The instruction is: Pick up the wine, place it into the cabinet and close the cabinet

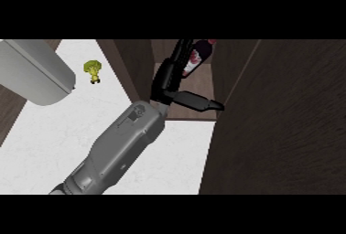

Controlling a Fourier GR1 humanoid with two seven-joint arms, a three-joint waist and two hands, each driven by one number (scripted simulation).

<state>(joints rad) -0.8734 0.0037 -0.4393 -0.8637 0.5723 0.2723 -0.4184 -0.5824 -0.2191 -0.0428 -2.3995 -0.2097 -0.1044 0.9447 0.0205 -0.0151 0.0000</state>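
Note:
The wine bottle (197, 55), dark with a red and white label, is inside the open cabinet (138, 59), over its brown shelf floor (192, 114). My left hand (165, 80) reaches into the cabinet from the lower left. Its straight fingers (179, 52) lie along the bottle's left side, while its thumb (202, 101) sticks out to the right, away from the bottle. The hand is open. My right hand is out of view.
The cabinet's dark door (283, 119) stands open and fills the right side. A small yellow-green object (93, 71) lies on the white counter (61, 132) left of the cabinet. A large grey rounded object (34, 73) sits at the upper left.

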